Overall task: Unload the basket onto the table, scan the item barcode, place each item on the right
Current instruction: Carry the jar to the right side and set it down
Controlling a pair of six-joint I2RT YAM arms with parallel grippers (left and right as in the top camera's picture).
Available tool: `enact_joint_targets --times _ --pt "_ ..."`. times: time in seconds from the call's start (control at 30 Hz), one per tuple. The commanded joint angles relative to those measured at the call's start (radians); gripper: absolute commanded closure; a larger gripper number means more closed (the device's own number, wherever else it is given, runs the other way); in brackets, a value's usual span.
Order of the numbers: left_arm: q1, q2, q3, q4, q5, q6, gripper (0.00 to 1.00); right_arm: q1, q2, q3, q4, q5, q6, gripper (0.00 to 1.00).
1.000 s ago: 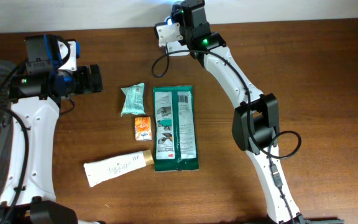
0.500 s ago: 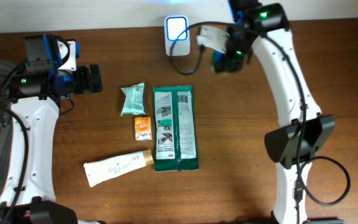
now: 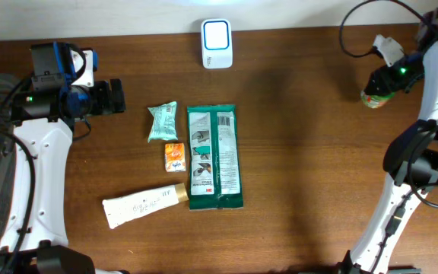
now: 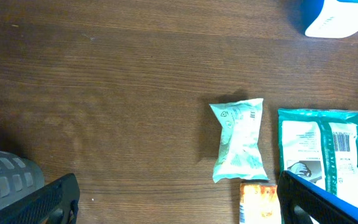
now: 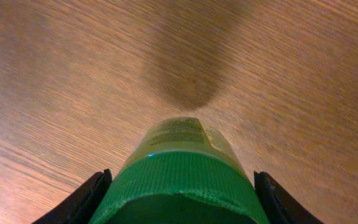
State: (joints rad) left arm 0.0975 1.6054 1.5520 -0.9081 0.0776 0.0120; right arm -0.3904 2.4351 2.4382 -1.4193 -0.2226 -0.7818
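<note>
Green bottle (image 5: 180,134) shows ribbed cap (image 5: 179,180) only wrist-side, gripped by right hand (image 5: 180,208); left hand (image 3: 116,97) wide.

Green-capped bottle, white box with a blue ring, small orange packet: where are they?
green-capped bottle (image 5: 180,177), right wrist view, on its ribbed cap.
white box with a blue ring (image 3: 217,43), overhead view, its middle.
small orange packet (image 3: 175,156), overhead view, its middle.

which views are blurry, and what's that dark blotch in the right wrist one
Right wrist: wood grain smeared, the green-capped bottle fairly sharp; the blotch is a soft shadow on the table beyond it. Overhead and left wrist: both sharp.
</note>
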Motion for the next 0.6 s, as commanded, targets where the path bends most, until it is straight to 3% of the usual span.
enact_joint_targets --times 0.0,0.23,0.27,0.3,0.57 --pt "0.004 -0.005 0.005 0.002 0.004 0.019 0.01 -0.045 0.032 -0.022 0.051 -0.013 0.013 0.66" --pt "0.004 -0.005 0.005 0.002 0.004 0.019 0.01 -0.072 0.033 -0.193 0.159 -0.010 0.002 0.52" --pt "0.004 -0.005 0.005 0.002 0.004 0.019 0.01 -0.072 0.033 -0.193 0.161 -0.010 0.002 0.42" --pt "0.004 -0.005 0.005 0.002 0.004 0.019 0.01 -0.072 0.033 -0.193 0.161 -0.008 0.002 0.02" --pt "0.004 -0.005 0.005 0.002 0.004 0.019 0.01 -0.084 -0.054 -0.111 0.162 -0.002 0.044 0.02"
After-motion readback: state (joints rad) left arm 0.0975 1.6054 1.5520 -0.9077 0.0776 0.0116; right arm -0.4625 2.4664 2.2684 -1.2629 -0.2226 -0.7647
